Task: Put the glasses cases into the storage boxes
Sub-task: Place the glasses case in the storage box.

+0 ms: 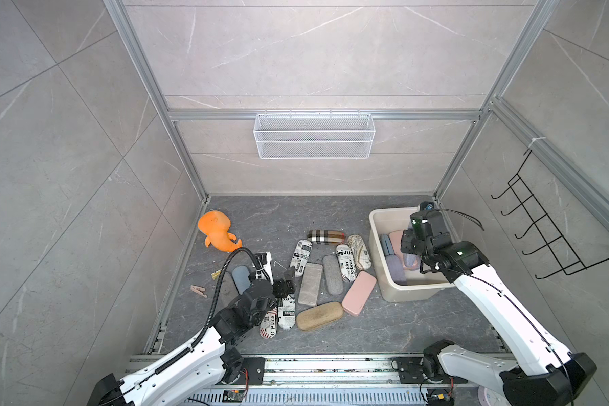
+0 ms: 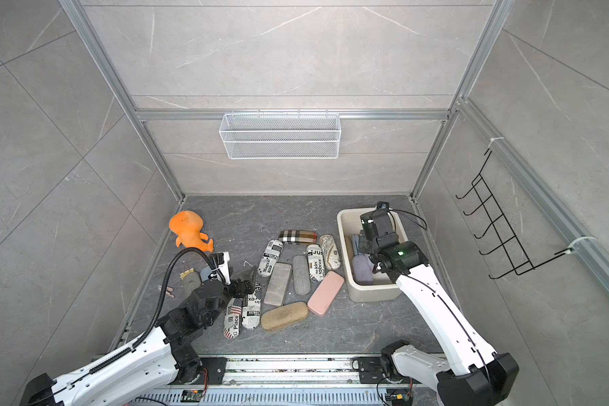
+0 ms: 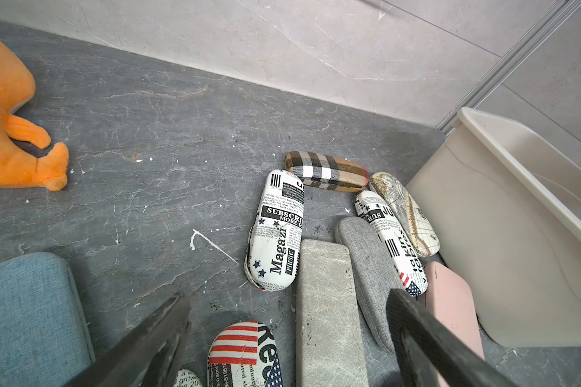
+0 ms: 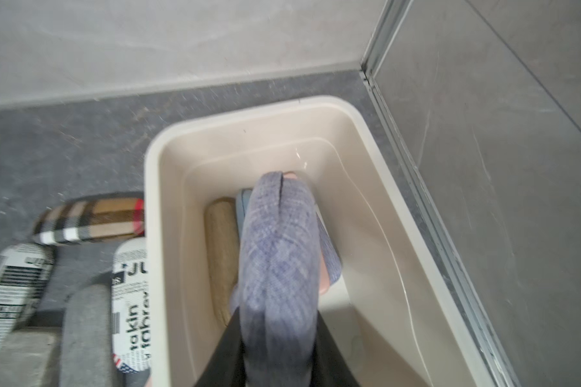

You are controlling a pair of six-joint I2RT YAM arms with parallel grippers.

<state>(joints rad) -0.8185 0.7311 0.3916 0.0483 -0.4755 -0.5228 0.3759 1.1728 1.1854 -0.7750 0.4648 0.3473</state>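
Showing a drop-off in hand on one side and a pick being lined up on the other.

Right jaws: pinched narrow on the near end of a lilac case (image 4: 279, 268), gripped across its short width so that the long axis runs along the storage box (image 4: 151, 207). Held case poised above a tan case (image 4: 220, 254) and a blue case (image 4: 242, 201) already lying lengthwise inside, probably so as to lay it parallel and save room. Far end of the box bare beyond the held tip; side walls near on either hand, hence little margin for twisting.

Left jaws: spread wide, holding nothing, hanging above a flag-and-newsprint case (image 3: 239, 351). Blue fabric case (image 3: 24, 311) just outside one jaw, flat stone-grey case (image 3: 326, 301) just inside the other. Judged risk: that second jaw landing on the stone-grey case or the grey fabric case (image 3: 366, 268) instead of bare counter (image 3: 148, 150).

About a dozen cases not yet boxed, most packed side by side toward the box's outer wall, among them a newsprint case (image 3: 277, 231), a plaid case (image 3: 326, 171), a map-print case (image 3: 403, 211) and a pink case (image 3: 450, 301). Open counter only toward the orange plush toy (image 3: 4, 117).
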